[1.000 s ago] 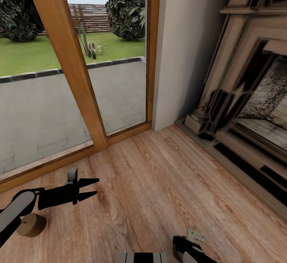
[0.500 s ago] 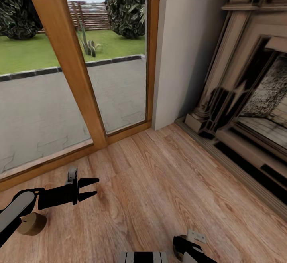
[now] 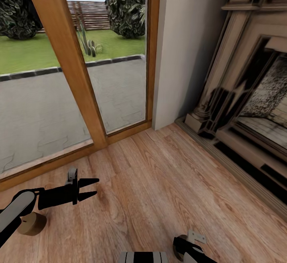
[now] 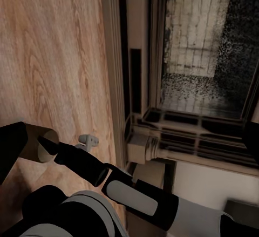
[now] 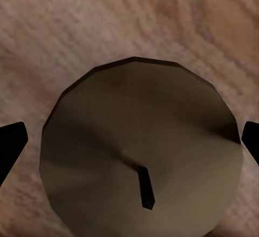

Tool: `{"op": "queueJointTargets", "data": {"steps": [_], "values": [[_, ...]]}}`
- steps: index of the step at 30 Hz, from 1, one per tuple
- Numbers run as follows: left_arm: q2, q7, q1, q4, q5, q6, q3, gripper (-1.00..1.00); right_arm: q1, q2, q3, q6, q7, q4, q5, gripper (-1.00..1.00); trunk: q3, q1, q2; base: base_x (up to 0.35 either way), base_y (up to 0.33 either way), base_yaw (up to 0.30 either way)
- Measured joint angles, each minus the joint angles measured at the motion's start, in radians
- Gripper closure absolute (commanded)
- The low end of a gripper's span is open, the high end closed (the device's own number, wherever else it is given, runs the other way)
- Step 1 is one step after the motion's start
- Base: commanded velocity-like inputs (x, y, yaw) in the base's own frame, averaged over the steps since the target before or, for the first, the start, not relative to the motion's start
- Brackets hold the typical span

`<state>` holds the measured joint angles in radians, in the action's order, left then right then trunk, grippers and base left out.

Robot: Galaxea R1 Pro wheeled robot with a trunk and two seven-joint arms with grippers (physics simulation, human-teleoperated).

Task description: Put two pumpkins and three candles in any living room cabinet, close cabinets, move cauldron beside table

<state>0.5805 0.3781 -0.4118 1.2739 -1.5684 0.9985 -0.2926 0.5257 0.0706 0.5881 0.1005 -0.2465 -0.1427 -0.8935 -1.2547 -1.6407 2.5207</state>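
The robot is standing on the wood floor (image 3: 159, 183) near the big glass door (image 3: 79, 75), with the fireplace (image 3: 247, 95) off to the side of it. Since the earlier pictures almost nothing has changed; the view has only slid a tiny bit and the arms are staying where they were. The left end effector (image 3: 92, 188) is hanging well above the floor, a little in front of the door's wooden sill, and its two black fingers are standing wide apart with nothing between them. One candle (image 3: 31, 223), a short brown stub, is sitting on the floor beside the left arm, farther from the door than the end effector. A second candle (image 5: 141, 156) is standing on the floor right under the right end effector (image 3: 187, 247), well away from the door. In the right wrist view its round top and dark wick are showing, and the two black fingertips (image 5: 12, 145) are sitting wide apart, one on each side of the candle, with gaps between.
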Motion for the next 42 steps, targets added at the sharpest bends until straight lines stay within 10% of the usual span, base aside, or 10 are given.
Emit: {"op": "queueJointTargets", "data": {"steps": [42], "values": [[0.000, 0.000, 0.000, 0.000, 0.001, 0.000, 0.000, -1.00, 0.000, 0.000, 0.002, -0.018, -0.008, 0.001, -0.002, -1.00, -0.023, -0.003, 0.001, 0.000, 0.000, 0.000]]}}
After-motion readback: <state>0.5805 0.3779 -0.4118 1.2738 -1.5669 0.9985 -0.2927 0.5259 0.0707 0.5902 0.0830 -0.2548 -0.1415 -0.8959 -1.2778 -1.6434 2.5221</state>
